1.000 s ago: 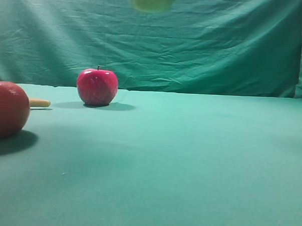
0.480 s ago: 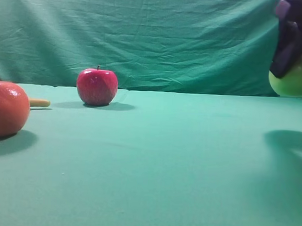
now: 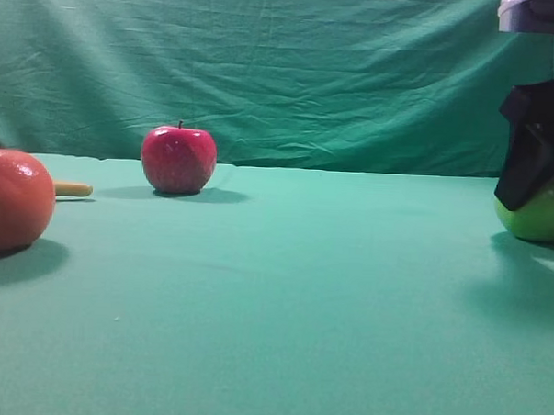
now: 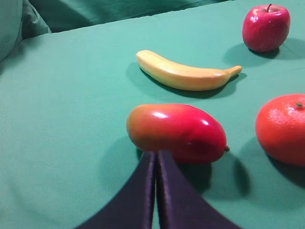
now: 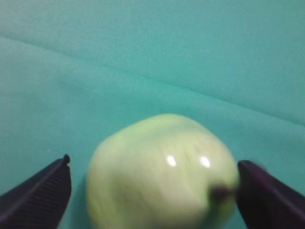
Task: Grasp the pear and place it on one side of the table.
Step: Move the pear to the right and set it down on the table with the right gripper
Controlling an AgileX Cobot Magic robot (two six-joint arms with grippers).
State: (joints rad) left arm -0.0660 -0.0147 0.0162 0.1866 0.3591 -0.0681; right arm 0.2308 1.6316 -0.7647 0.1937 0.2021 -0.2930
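Note:
The yellow-green pear (image 3: pixel 545 217) rests on the teal table (image 3: pixel 300 310) at the far right edge of the high view. My right gripper (image 3: pixel 538 187) hangs over it, its black finger covering the pear's upper left. In the right wrist view the pear (image 5: pixel 162 181) is blurred and lies between the jaws of the right gripper (image 5: pixel 153 164). They stand wide apart, with a gap on the left and the right finger (image 5: pixel 267 191) close to the dark stem end. My left gripper (image 4: pixel 156 155) is shut and empty, its tips just in front of a red mango (image 4: pixel 176 132).
A red apple (image 3: pixel 178 159) stands at the back left, a large orange-red fruit (image 3: pixel 15 201) at the left edge with a banana tip (image 3: pixel 73 189) behind it. The left wrist view shows the banana (image 4: pixel 183 74), apple (image 4: pixel 266 27) and orange fruit (image 4: pixel 283 129). A wrinkled green backdrop (image 3: pixel 356 73) closes the rear.
The pear moved from the top middle to the far right, then came down onto the table. The right gripper's jaws now stand apart from it on one side.

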